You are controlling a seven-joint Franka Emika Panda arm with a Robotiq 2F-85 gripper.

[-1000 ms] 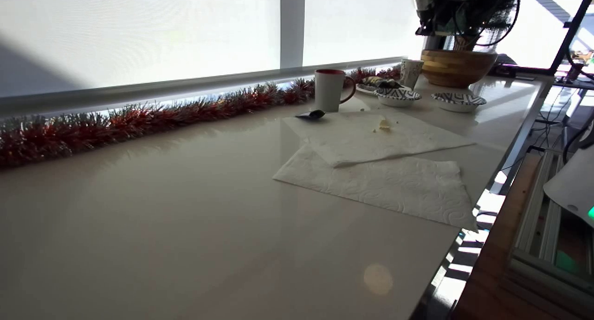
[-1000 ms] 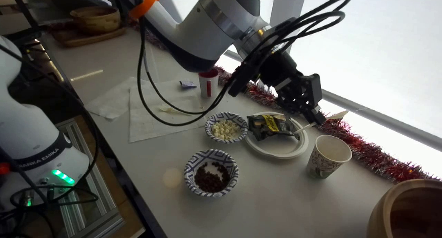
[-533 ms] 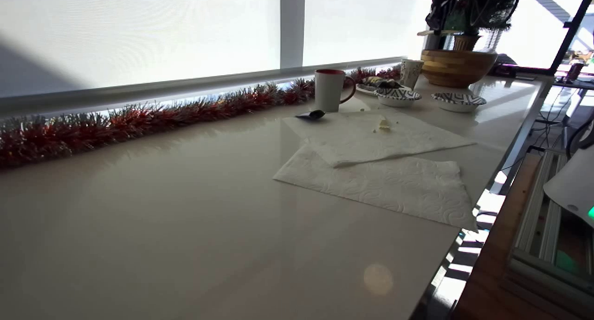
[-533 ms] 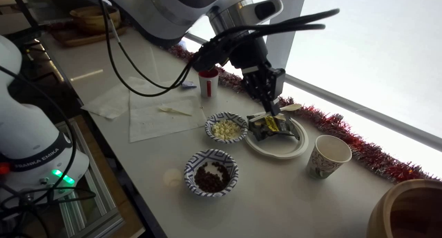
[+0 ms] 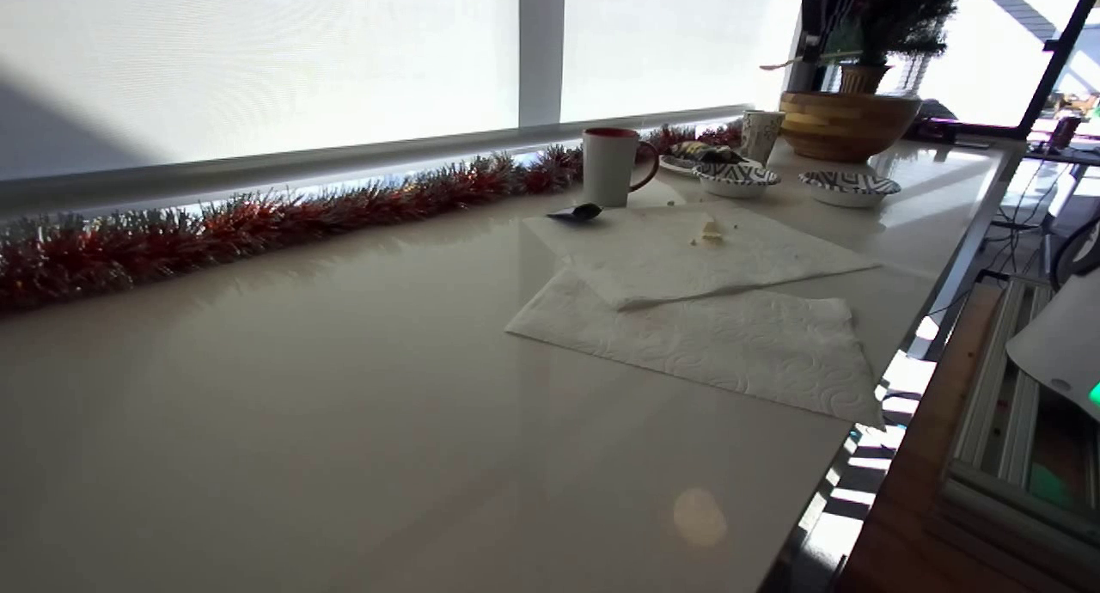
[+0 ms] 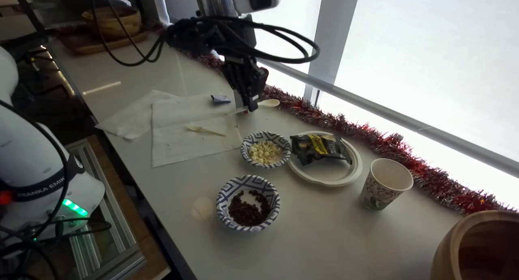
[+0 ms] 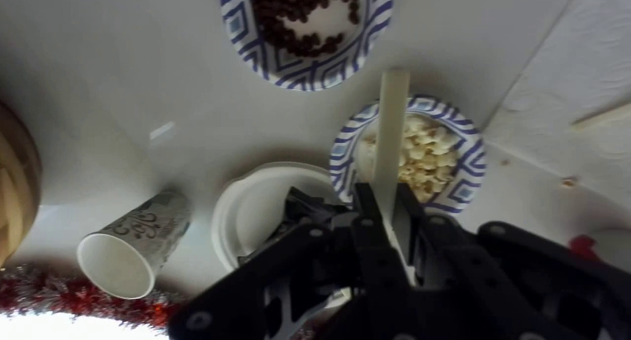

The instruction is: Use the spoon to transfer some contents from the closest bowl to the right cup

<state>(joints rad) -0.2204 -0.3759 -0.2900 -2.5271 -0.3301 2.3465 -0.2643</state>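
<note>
Tbl [image 6: 316,231] x1, gripper [image 7: 386,202] x1 abv it. Brown-bits bowl [image 6: 249,182] + popcorn bowl [image 6: 264,136]: 2, blue/wht pattern. Wht mug [image 5: 607,170] w/ red int. + paper cup [image 6: 379,194]: 2, upright. Held spoon [image 6: 269,103] x1: pale, slim hndl, oval head; gripper clamped on hndl, spoon well abv tbl.

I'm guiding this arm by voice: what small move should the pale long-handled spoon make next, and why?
I'd probably turn the black two-fingered hand to bring the spoon toward the round blue-and-white paper bowl of brown pieces. It's gripped well above the white table, its scoop end points toward the window, away from that bowl, and no brown pieces show on it.
</note>
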